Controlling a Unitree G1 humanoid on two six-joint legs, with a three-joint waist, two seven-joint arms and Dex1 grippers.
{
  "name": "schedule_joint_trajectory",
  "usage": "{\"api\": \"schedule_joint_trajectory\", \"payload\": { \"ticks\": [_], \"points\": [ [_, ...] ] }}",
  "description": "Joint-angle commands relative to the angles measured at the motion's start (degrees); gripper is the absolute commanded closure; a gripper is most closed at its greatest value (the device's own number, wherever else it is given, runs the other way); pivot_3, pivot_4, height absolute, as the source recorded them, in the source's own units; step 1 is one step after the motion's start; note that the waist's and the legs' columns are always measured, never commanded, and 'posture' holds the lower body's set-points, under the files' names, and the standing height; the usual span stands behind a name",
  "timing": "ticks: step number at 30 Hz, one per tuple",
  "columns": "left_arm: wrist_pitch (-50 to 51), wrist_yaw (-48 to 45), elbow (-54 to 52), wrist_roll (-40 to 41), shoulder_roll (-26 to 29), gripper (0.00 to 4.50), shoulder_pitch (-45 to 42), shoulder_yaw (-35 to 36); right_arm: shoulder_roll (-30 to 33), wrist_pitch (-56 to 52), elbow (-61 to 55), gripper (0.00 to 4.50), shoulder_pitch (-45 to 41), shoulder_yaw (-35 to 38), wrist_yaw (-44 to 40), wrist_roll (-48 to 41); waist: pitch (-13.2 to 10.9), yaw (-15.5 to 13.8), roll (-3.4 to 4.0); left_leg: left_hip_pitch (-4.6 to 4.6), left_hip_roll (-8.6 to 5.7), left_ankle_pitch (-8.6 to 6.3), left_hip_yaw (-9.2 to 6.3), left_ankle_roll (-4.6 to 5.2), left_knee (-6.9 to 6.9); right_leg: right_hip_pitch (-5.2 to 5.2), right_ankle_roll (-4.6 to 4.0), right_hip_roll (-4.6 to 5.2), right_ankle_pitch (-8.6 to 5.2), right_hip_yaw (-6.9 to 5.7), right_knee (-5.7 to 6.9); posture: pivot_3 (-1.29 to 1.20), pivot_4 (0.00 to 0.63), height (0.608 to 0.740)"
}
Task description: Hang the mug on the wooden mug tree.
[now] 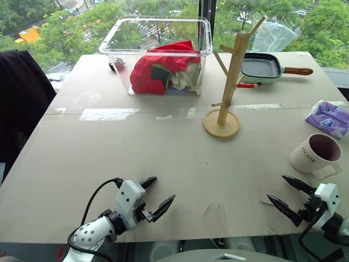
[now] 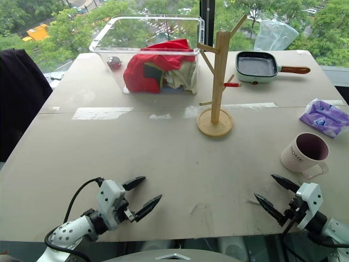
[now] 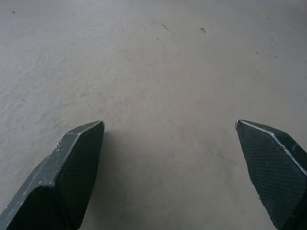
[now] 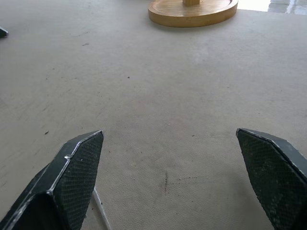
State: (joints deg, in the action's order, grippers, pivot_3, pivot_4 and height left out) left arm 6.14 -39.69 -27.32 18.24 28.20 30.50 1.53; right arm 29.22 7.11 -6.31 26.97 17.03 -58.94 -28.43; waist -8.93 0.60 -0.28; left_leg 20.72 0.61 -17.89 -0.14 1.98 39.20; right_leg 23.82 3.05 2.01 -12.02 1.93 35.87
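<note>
A: How do the pincers stand?

B: The left gripper (image 1: 160, 192), at the lower left of the frame, has its black fingers spread wide over the bare table (image 1: 163, 147), with nothing between them. The right gripper (image 1: 283, 192), at the lower right, is spread just as wide and is empty too. Whether the tips touch the tabletop I cannot tell.

A: And the mug?

B: The mug (image 1: 314, 154) stands upright at the right edge of the frame, above the right gripper and apart from it. It is cream-white with a dark purple-brown inside, "HOME" in dark letters on its side, and a loop handle turned toward the lower right.

A: The wooden mug tree?

B: The wooden mug tree (image 1: 231, 73) stands upright right of centre in the upper half: a light pole with slanted pegs on a round flat base, its pegs bare. In the right wrist view its base (image 4: 193, 11) shows at the top edge.
</note>
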Motion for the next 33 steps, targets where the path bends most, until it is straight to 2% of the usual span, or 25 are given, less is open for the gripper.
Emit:
{"api": "schedule_joint_trajectory", "payload": {
  "ticks": [1, 13, 21, 26, 29, 33],
  "points": [
    [-0.14, -0.43, -1.47, 0.83, -0.04, 0.0, -0.47, -0.62, 0.14, 0.04, -1.15, 0.03, -0.82, 0.58, 0.54, -0.68, -0.01, 0.0, -0.01, 0.0, 0.0, 0.0, 0.0, 0.0, 0.0, 0.0, 0.0, 0.0, 0.0, 0.0, 0.0, 0.0, 0.15, 0.74],
    [-0.8, -1.22, -0.75, 0.88, -0.6, 0.0, -1.69, -1.3, -0.06, -0.05, -0.19, 0.03, -2.16, 0.12, 1.39, 0.02, -0.11, -0.01, -0.11, 0.03, -0.01, 0.0, 0.0, 0.0, -0.01, 0.01, -0.02, -0.01, 0.01, -0.01, 0.0, 0.0, 0.15, 0.74],
    [-1.31, -3.23, 0.38, 0.83, 0.68, 0.0, -3.72, -1.93, -1.21, 0.2, -2.99, 0.03, 0.79, 0.2, 2.84, -0.12, -0.12, -0.05, -0.11, 0.01, -0.01, 0.0, -0.02, 0.0, -0.01, 0.01, -0.01, -0.02, 0.0, -0.02, 0.0, 0.0, 0.15, 0.74],
    [3.21, -6.37, -1.86, 4.24, 2.92, 0.0, -12.82, -3.62, -3.83, 1.5, -6.21, 0.03, 6.45, 2.17, 6.52, 0.45, -0.13, -0.99, -0.06, 0.03, -0.01, 0.0, -0.08, 0.0, 0.0, 0.0, -0.01, -0.01, 0.0, -0.1, 0.01, 0.0, 0.15, 0.74],
    [6.0, -14.12, -1.57, 6.72, 6.5, 0.0, -21.82, -7.01, -8.01, 1.32, -9.85, 0.03, 11.77, 5.29, 13.71, 1.01, -0.11, -1.53, 0.04, 0.01, -0.01, 0.0, -0.02, 0.0, 0.01, 0.0, 0.0, -0.02, 0.01, -0.04, 0.01, 0.0, 0.15, 0.74],
    [9.54, -19.43, -0.78, 10.13, 7.96, 0.0, -29.24, -10.03, -12.49, -0.56, -14.11, 0.03, 16.18, 8.37, 21.94, 1.66, -0.09, -1.17, 0.15, 0.06, -0.01, 0.0, -0.04, -0.01, -0.01, 0.03, -0.02, -0.04, 0.0, -0.07, 0.01, 0.0, 0.15, 0.74]
  ]
}}
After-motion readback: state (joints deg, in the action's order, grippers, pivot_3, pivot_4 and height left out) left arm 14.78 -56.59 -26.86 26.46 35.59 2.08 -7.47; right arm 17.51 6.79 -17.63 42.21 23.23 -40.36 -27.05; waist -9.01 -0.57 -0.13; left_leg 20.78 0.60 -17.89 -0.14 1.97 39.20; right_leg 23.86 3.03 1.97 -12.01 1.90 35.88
